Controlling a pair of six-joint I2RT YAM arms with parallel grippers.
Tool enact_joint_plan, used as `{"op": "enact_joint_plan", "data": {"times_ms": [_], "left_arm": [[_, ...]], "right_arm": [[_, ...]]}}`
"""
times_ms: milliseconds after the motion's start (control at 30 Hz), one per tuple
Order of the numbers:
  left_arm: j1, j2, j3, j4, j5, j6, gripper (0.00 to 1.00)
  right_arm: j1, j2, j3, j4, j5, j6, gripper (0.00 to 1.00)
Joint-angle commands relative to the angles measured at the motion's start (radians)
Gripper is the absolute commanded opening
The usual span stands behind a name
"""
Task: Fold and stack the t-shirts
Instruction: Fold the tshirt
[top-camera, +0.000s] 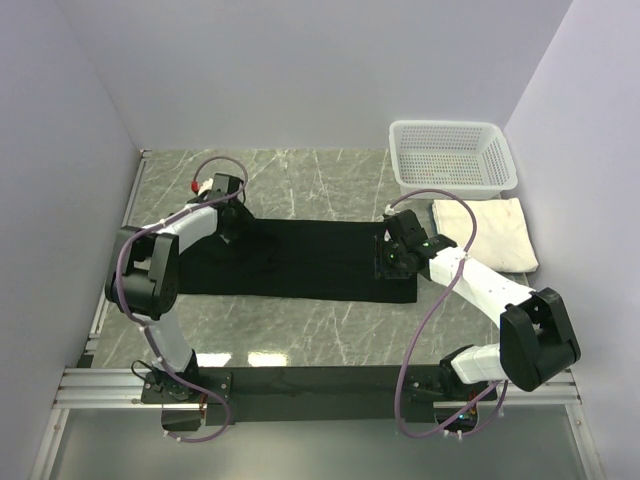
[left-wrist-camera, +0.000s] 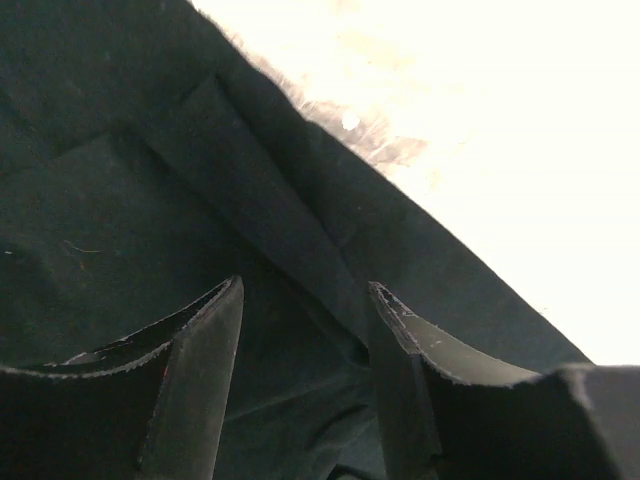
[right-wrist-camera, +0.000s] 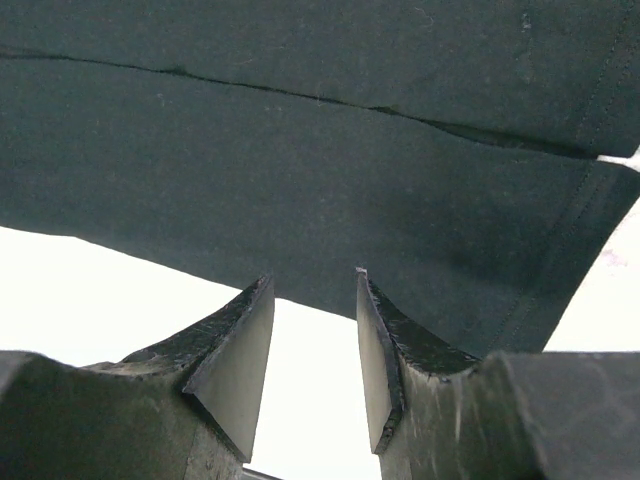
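From the top external view, the black t-shirt (top-camera: 300, 258) lies flat across the middle of the grey-green marbled bench (top-camera: 300, 185), folded into a long band running left to right. The left gripper (top-camera: 238, 222) is down on the band's left end, near its far edge. The right gripper (top-camera: 388, 262) is at the band's right end. The cream-white t-shirt (top-camera: 495, 230) lies folded on the bench to the right, apart from the black one. It sits just in front of a white mesh basket (top-camera: 450, 127) in the far right corner.

In the left wrist view, the gripper (left-wrist-camera: 305, 285) has its fingers (left-wrist-camera: 200, 350) spread apart, with black cloth beneath and between them. A raised fold runs diagonally across the fabric towards the gap. The shirt's edge slants from upper left to lower right, and the bench beyond it is washed out to white.

In the right wrist view, the gripper (right-wrist-camera: 315, 275) also has its fingers (right-wrist-camera: 240, 350) apart, with only bright bench showing in the gap. The shirt's edge lies just past the fingertips. A layered fold line crosses the cloth above, and a stitched hem runs down its right side.
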Motion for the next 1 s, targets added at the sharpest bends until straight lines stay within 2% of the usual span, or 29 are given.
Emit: {"op": "enact_joint_plan", "data": {"times_ms": [0, 133, 367, 567, 667, 967], "left_arm": [[0.001, 0.012, 0.011, 0.008, 0.023, -0.043, 0.57], [0.005, 0.046, 0.03, 0.01, 0.023, -0.039, 0.51], [0.007, 0.077, 0.073, 0.018, -0.003, -0.007, 0.27], [0.007, 0.083, 0.106, 0.016, -0.023, 0.033, 0.14], [0.007, 0.072, 0.123, 0.021, -0.029, 0.061, 0.1], [0.005, 0.091, 0.171, 0.041, 0.001, 0.128, 0.08]], "right_arm": [[0.006, -0.008, 0.025, 0.002, 0.025, -0.014, 0.46], [0.006, -0.011, 0.021, 0.001, 0.027, -0.012, 0.46], [0.006, -0.02, 0.017, -0.004, 0.034, -0.012, 0.46], [0.006, -0.026, 0.014, -0.005, 0.033, -0.01, 0.46], [0.006, -0.028, 0.014, -0.005, 0.033, -0.009, 0.46], [0.006, -0.025, 0.008, 0.004, 0.019, -0.001, 0.46]]}}
